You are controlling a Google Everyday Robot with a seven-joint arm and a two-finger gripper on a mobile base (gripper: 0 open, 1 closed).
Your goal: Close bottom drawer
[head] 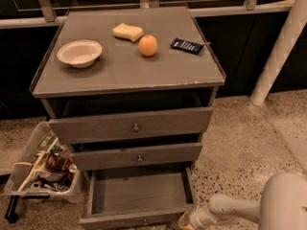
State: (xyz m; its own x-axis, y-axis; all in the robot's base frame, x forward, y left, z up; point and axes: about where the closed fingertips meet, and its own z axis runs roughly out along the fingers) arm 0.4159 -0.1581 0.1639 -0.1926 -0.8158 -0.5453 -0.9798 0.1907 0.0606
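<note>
The bottom drawer (139,195) of the grey cabinet stands pulled far out, its plain grey inside empty; its slim front panel (134,218) lies at the picture's bottom edge. My gripper (186,220) sits low at the drawer's front right corner, right at the panel's right end, at the tip of my white arm (230,209) reaching in from the lower right. The two drawers above, the middle (138,155) and the top (132,125), each stick out slightly.
On the cabinet top (168,73) lie a white bowl (79,53), a yellow sponge (127,31), an orange (147,45) and a dark packet (187,45). A clear bin of clutter (43,169) stands on the floor to the left. A white post (280,47) rises at right.
</note>
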